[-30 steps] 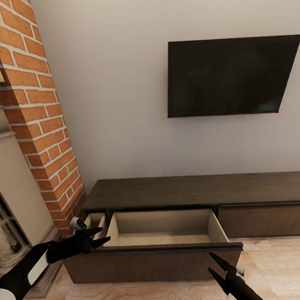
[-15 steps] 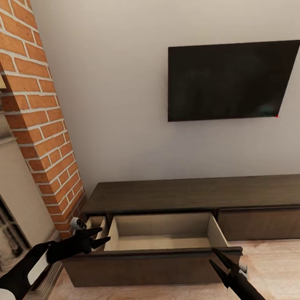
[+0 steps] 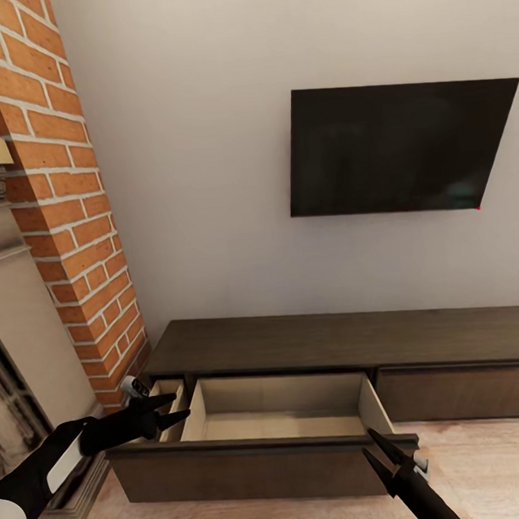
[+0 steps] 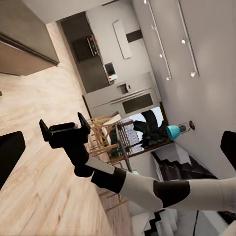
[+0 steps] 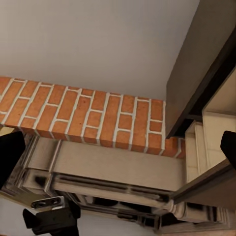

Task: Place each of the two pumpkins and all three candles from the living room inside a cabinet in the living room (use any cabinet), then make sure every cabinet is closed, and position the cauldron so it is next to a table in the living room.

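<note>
- Progress is judged early: the cabinet [image 3: 324,340] is seen in the head view with one wide drawer [image 3: 279,414] pulled out, its pale inside bare.
- Pumpkins, candles and cauldron are yet to be brought; the drawer is yet to be shut.
- Left hand [image 3: 170,411] is held at the drawer's left corner, fingers apart, nothing gripped.
- Right hand [image 3: 377,449] is held at the drawer's right front corner, fingers spread, nothing gripped.
- Kitchen units [image 4: 93,54] and wooden floor [image 4: 39,123] are shown by the left wrist view; the brick chimney [image 5: 83,115] and fireplace mantel [image 5: 108,177] by the right.
</note>
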Motion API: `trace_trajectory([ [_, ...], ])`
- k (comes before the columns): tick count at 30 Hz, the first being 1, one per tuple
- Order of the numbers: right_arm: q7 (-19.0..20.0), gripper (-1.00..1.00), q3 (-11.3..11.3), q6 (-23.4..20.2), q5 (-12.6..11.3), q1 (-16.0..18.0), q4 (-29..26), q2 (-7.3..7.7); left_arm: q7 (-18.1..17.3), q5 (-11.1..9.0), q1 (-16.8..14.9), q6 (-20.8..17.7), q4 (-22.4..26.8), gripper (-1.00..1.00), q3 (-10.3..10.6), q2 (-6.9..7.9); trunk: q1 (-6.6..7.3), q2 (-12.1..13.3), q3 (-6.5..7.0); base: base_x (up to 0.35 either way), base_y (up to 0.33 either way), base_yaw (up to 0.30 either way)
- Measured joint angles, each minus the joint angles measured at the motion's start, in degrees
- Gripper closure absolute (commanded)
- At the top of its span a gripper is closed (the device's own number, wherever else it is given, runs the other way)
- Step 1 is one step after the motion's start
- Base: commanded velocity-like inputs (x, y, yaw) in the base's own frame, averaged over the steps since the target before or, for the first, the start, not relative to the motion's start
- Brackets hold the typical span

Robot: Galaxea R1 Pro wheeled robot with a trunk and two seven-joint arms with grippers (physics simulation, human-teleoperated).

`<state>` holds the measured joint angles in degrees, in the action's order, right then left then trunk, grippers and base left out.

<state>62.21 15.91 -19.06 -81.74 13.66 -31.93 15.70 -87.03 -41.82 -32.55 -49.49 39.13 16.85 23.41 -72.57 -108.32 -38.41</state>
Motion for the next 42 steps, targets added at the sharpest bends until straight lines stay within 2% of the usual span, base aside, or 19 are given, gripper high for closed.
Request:
trace_trajectory([
  [9, -0.6, -1.00, 0.0, 0.0, 0.1, 0.0, 0.0, -0.03, 0.2, 0.1, 0.0, 0.0, 0.0, -1.00, 0.0, 0.24, 1.98, 3.6, 1.62, -0.011, 0.001, 0.000],
  [14, -0.8, -1.00, 0.1, -0.1, 0.1, 0.0, 0.1, -0.03, 0.2, 0.1, 0.0, 0.0, 0.0, -1.00, 0.0, 0.26, 3.05, 5.6, 2.70, -0.220, 0.059, 0.088],
  [31, -0.9, -1.00, 0.1, -0.1, 0.1, 0.0, 0.1, -0.04, 0.2, 0.1, 0.0, 0.0, 0.0, -1.00, 0.0, 0.27, 6.79, 12.4, 6.75, -0.290, 0.059, 0.220],
  [42, -1.7, -1.00, 0.1, -0.1, 0.1, 0.0, 0.1, -0.04, 0.2, 0.2, 0.0, 0.0, 0.0, -1.00, 0.0, 0.27, 9.23, 16.8, 9.26, -0.040, 0.000, 0.239],
])
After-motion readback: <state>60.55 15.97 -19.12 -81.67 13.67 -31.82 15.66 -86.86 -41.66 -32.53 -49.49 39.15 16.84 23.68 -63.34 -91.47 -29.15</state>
